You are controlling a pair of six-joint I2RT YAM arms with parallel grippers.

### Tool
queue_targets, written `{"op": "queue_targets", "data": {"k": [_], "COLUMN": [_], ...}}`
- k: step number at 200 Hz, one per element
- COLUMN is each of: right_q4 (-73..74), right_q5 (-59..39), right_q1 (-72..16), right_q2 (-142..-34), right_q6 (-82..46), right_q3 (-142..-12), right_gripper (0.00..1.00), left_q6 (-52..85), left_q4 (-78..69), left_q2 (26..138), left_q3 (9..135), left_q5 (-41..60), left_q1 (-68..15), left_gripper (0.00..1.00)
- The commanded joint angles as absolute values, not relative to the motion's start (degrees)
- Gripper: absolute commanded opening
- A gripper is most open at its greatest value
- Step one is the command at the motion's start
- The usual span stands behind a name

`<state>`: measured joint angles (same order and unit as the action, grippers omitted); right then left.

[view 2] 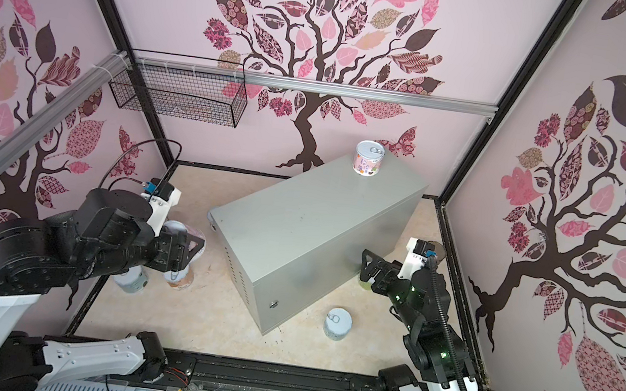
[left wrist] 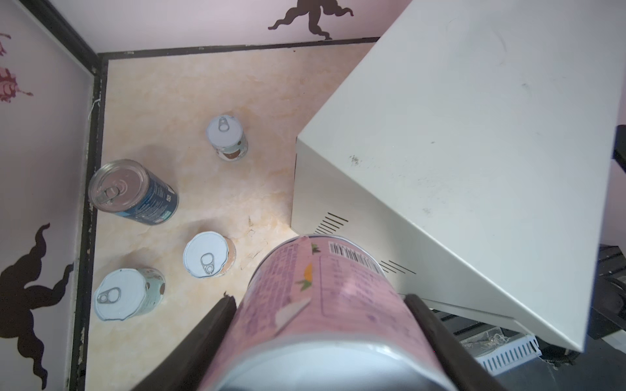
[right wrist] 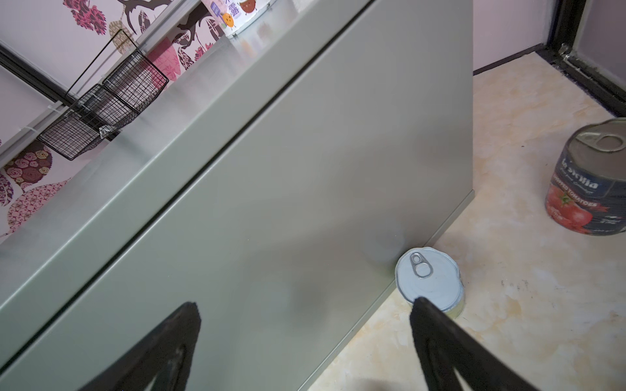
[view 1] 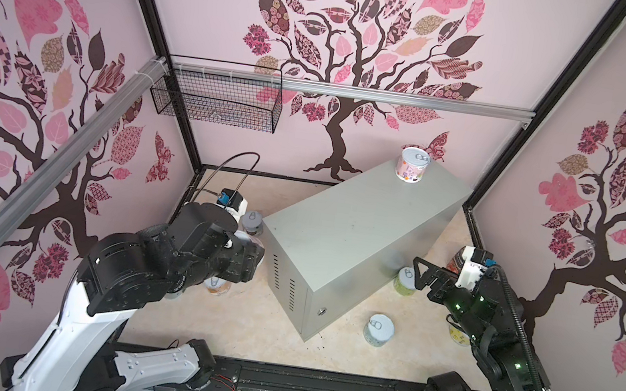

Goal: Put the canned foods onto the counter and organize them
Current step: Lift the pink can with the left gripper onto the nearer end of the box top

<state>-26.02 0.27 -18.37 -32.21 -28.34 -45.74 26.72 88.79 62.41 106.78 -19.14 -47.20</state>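
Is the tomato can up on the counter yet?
No, the tomato can stands on the floor, off to the side of the counter.

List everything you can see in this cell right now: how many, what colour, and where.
counter: one, light grey, mid-floor.
can on the counter: one, pink-and-white, far end of its top.
short cans left of the counter: three, pale, upright on the floor.
blue can: one, taller, near the left wall.
short cans right of the counter: three, pale; against its side, off its front corner, half hidden under the right arm.
tomato can: one, dark with red tomatoes, floor at right.
wire basket: one, black, hung on the back rail.
left gripper: shut on a pink can.
right gripper: open, empty, near the can against the counter.
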Motion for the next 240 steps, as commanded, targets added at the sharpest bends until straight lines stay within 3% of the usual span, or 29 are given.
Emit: {"op": "queue_targets", "data": {"k": [1,72,145,194,240], "right_q4": [-27.2,-27.6,-27.9,-28.0,-27.0], "right_q5": [0.2,-0.2,-0.4,-0.8,-4.7], "right_q1": [-18.6,-18.6,-18.6,-18.6,-18.6], "right_q2": [-32.3,-32.2,-31.2,-30.3,-29.4], "right_q6": [-27.5,-26.9,-26.4,-25.8,-24.6], "right_q3": [-47.7,-47.5,-47.3,-47.0,-46.5], "right_gripper": [1.0,1.0,1.0,1.0,1.0], "left_q6": [22.8,18.6,16.5,15.5,14.1], "left_q4": [88.0,86.2,85.1,82.4,81.5], "left_q2": [64.5,75.6,86.6,90.6,94.1], "left_q3": [113.7,124.2,130.2,131.3,132.2], "left_q5": [-17.9,-14.2,-17.5,-15.1,-13.8], "left_q1": [-47.3,-47.4,-54.2,-54.5,-54.9], "left_gripper": [0.57,0.57,0.59,0.63,0.73]}}
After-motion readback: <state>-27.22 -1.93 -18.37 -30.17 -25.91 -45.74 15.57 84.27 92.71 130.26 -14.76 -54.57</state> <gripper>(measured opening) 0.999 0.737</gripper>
